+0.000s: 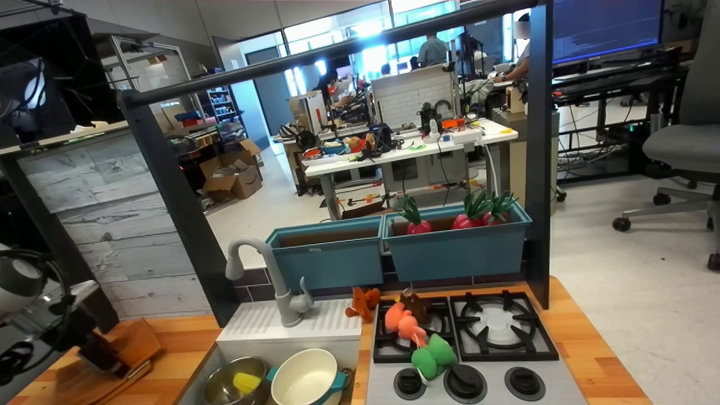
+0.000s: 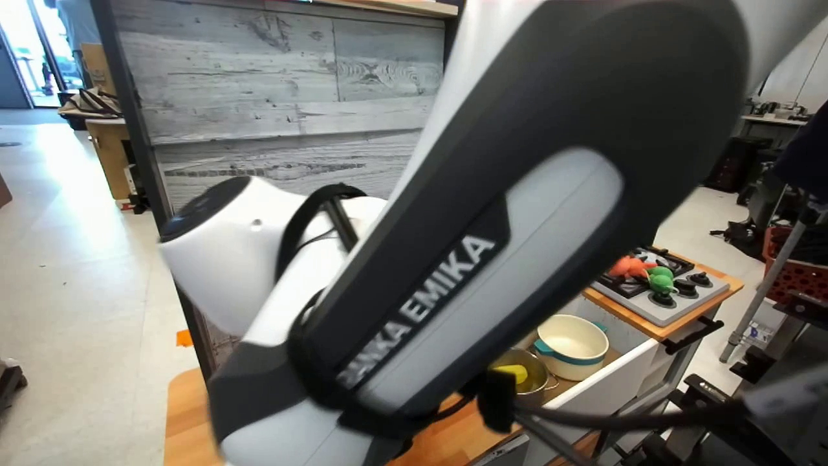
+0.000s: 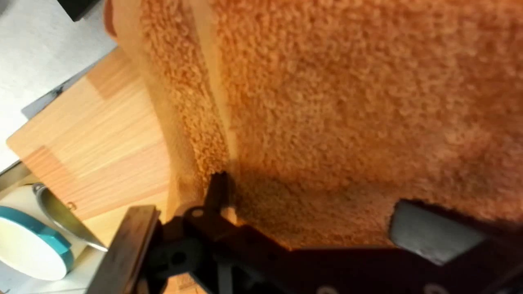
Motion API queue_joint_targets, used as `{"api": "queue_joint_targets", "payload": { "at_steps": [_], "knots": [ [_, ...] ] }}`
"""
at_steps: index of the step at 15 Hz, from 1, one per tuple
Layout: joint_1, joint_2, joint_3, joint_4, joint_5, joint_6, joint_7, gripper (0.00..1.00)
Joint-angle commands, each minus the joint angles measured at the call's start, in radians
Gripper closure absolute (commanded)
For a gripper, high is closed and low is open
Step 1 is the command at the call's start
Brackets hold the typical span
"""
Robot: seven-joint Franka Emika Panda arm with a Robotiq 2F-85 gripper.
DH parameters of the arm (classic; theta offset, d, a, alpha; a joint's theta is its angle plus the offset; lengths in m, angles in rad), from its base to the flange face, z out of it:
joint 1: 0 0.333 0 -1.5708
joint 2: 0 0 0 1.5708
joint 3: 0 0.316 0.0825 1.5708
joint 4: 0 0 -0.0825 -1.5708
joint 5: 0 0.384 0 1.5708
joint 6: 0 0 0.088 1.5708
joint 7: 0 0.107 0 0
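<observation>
Gripper (image 3: pixel 314 200) fingers wide apart, tips at orange terry cloth (image 3: pixel 347 102); firm contact hard to judge. Cloth on wooden counter (image 1: pixel 185 337) beside sink (image 1: pixel 270 347). Sink holds 2 pots: steel pot (image 1: pixel 220 382) with yellow corn (image 1: pixel 246 383), cream pot (image 1: pixel 306 374). Faucet (image 1: pixel 275 275) behind. Robot arm (image 2: pixel 453 291) fills middle of exterior view, hiding cloth; wrist view cuts cloth off at edges.
</observation>
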Motion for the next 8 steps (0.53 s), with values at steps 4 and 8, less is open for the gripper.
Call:
{"api": "queue_joint_targets", "payload": {
  "at_steps": [4, 8],
  "knots": [
    [0.120, 0.149, 0.067, 0.231, 0.027, -0.123, -0.146, 0.00],
    [0.067, 0.118, 0.022, 0.170, 0.049, -0.202, -0.060, 0.00]
  ]
}}
